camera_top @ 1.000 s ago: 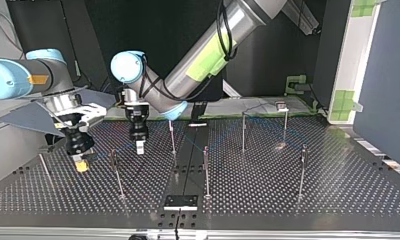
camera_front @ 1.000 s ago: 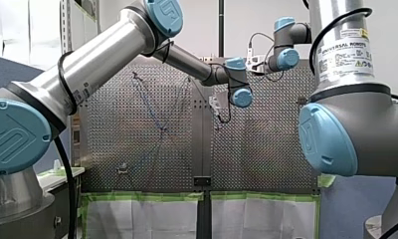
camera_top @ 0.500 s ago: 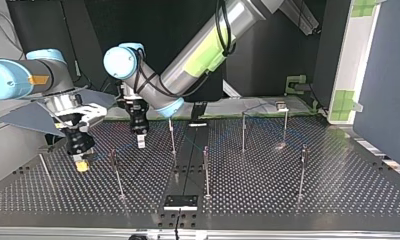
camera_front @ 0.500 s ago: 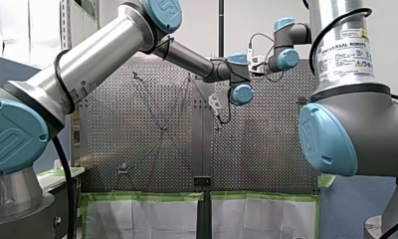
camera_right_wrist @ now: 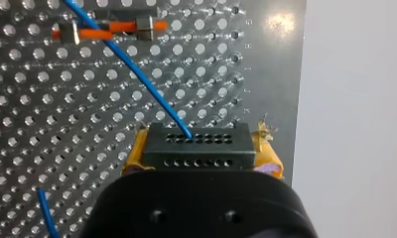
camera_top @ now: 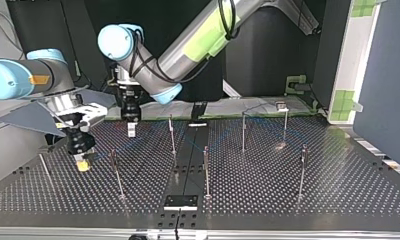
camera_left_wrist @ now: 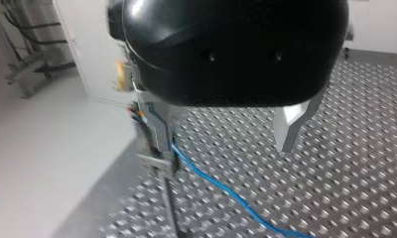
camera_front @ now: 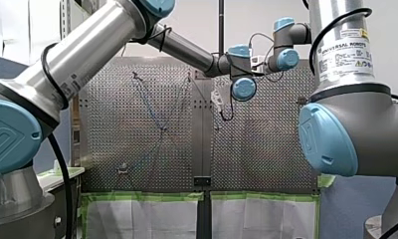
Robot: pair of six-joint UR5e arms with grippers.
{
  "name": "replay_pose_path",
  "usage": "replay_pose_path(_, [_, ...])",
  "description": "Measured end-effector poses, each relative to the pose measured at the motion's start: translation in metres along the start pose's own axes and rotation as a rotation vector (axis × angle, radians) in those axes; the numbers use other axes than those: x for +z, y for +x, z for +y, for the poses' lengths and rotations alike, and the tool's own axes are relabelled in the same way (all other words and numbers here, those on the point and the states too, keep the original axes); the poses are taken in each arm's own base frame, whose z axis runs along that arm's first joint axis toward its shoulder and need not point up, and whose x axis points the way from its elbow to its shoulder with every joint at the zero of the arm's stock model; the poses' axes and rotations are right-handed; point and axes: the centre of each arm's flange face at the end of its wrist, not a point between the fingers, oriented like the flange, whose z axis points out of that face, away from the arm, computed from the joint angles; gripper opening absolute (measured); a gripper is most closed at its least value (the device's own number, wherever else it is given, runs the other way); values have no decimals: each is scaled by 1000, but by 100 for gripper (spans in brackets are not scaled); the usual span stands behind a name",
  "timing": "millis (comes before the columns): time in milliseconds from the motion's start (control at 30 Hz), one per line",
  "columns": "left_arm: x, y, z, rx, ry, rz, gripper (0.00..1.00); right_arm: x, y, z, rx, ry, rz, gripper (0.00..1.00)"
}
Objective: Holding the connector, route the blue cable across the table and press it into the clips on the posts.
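Note:
My right gripper (camera_top: 82, 163) hangs low over the table at the top view's left. Its yellow pads (camera_right_wrist: 268, 153) are shut on the black connector (camera_right_wrist: 195, 144). From the connector the blue cable (camera_right_wrist: 152, 89) runs ahead to an orange clip (camera_right_wrist: 107, 29). My left gripper (camera_top: 131, 130) reaches across above the table's far edge, beyond a thin post (camera_top: 117, 175). In the left wrist view my left gripper (camera_left_wrist: 224, 144) is open and holds nothing. The cable (camera_left_wrist: 211, 178) leaves a clipped post (camera_left_wrist: 154, 158) beside one finger.
Several thin posts stand on the perforated table (camera_top: 338, 190), among them those at the middle (camera_top: 206, 170) and the top view's right (camera_top: 302, 170). A small black plate (camera_top: 180, 201) lies near the near edge. Green-taped panels (camera_top: 345, 100) stand at the right.
My left gripper has risen and drawn back toward the far edge, drifting to the top view's left. My right gripper has stayed put with the connector.

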Motion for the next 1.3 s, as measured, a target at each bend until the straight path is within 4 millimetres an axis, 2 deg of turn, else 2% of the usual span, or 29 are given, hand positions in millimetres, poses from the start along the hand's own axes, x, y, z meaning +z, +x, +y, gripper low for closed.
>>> replay_pose_path(333, [-13,-33,8,-34,-8,-38,100,0,-1,-2,0,2,-3,0])
replay_pose_path(833, [-43,-75,48,-2,-107,2,100,-1,-2,-4,0,4,-6,0])
replay_pose_path(1300, [-69,-108,62,-121,-55,3,100,-1,-2,-6,-1,6,-7,0])
